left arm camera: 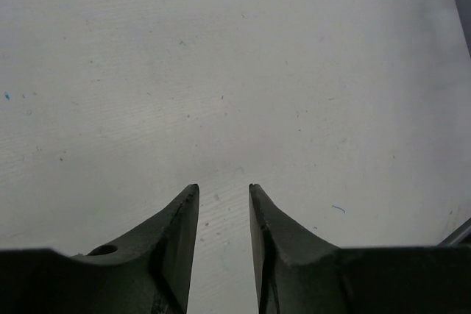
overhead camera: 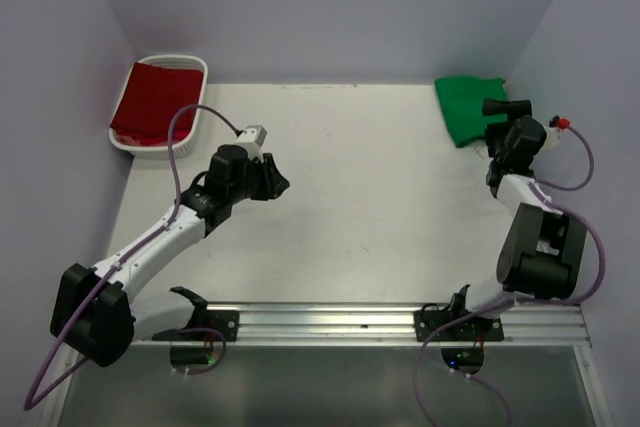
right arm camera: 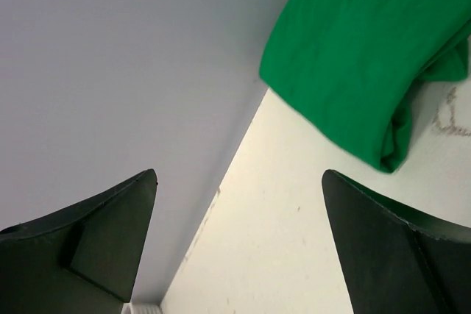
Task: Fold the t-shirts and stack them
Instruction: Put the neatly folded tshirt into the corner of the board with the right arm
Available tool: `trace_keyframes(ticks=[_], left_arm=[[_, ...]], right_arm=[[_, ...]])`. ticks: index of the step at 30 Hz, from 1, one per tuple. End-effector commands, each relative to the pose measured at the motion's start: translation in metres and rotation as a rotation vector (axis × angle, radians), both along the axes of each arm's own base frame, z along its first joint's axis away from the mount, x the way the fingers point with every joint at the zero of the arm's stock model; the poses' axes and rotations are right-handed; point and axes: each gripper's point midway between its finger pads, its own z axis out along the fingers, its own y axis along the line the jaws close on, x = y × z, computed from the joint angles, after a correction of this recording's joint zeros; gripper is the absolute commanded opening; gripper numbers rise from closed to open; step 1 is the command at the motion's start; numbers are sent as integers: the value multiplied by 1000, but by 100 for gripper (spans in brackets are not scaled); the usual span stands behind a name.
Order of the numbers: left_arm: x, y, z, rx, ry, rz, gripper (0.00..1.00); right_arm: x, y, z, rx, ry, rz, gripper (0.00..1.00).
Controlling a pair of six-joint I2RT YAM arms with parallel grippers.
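Green t-shirt [overhead camera: 466, 107] [right arm camera: 353, 56]: soft matte cloth, apparently folded, with rounded edges; at the table's [overhead camera: 380, 197] 1 o'clock corner.
Dark red t-shirt [overhead camera: 150, 102]: smooth and flat, inside the basket [overhead camera: 170, 59] at 11 o'clock.
Basket: white slatted plastic, rounded rectangle.
Table: pale, finely speckled.
Left gripper [overhead camera: 275, 182] [left arm camera: 223, 189]: tapered dark fingers slightly parted, empty.
Right gripper [overhead camera: 500, 117] [right arm camera: 239, 174]: spread wide, empty, near the green t-shirt.
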Motion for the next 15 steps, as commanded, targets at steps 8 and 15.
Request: trace_keyframes(ticks=[8, 15], left_arm=[[-12, -2, 48, -93, -152, -37, 84], [-19, 4, 50, -86, -195, -39, 100]], right_arm=[[-91, 171, 29, -430, 145, 680, 99], [-152, 236, 1, -544, 218, 1001, 99]])
